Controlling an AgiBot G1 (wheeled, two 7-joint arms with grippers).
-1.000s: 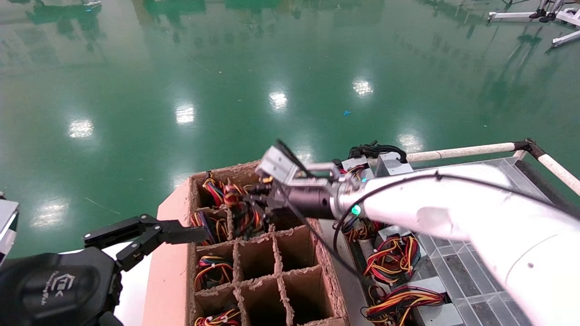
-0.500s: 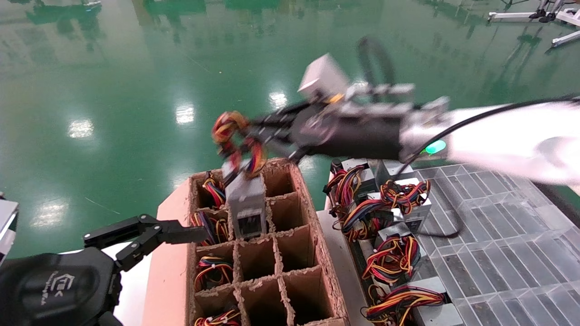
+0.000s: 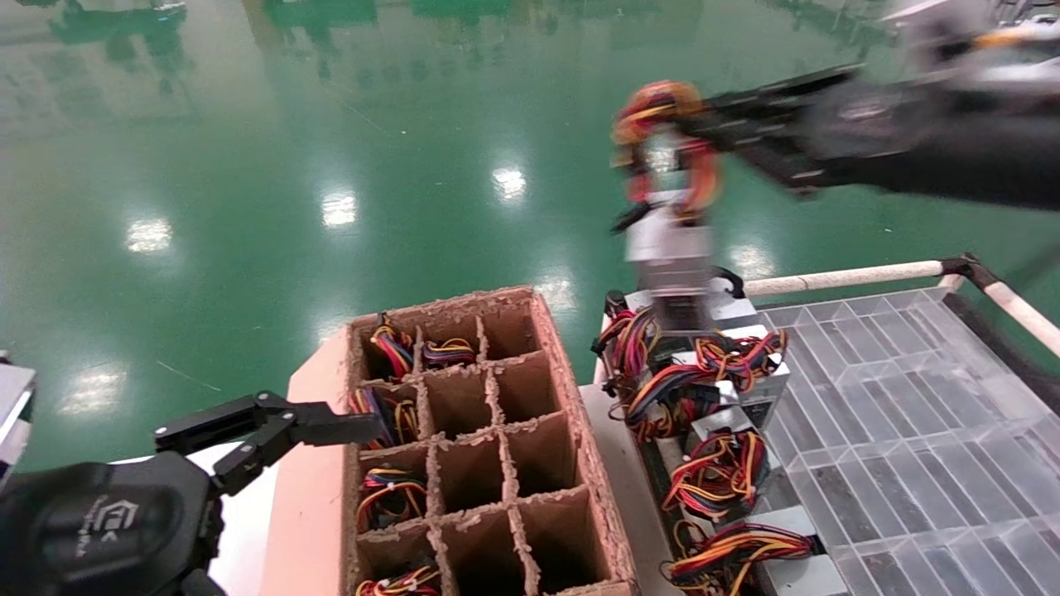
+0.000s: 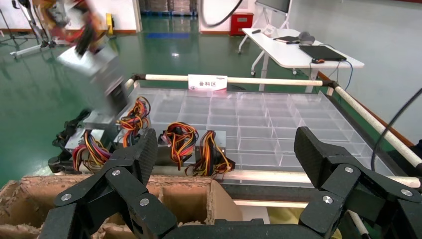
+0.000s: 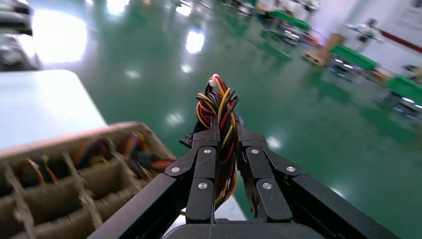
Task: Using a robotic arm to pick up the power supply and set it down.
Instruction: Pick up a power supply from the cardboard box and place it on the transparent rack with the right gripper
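Observation:
The power supply [image 3: 669, 247] is a silver-grey box that hangs in the air by its looped red, yellow and black wires [image 3: 662, 108]. My right gripper [image 3: 704, 124] is shut on that wire bundle [image 5: 219, 107], the fingers [image 5: 206, 164] pinching it from both sides. The box dangles above the far left corner of the clear tray [image 3: 894, 397], over other units lying there. In the left wrist view the power supply [image 4: 94, 69] shows blurred in the air. My left gripper [image 3: 273, 422] is parked at the lower left beside the cardboard box, open and empty [image 4: 226, 149].
A brown cardboard divider box [image 3: 571, 397] holds several wired units in its left cells and one in the far middle cell; its other middle and right cells are empty. Several more units [image 3: 712, 389] lie along the tray's left edge. A white padded rail [image 3: 845, 277] borders the tray's far side. Green floor lies beyond.
My right gripper took hold of the wires in a far cell of the divider box, lifted the power supply out, and swung it up and right over the tray. The left arm stayed still.

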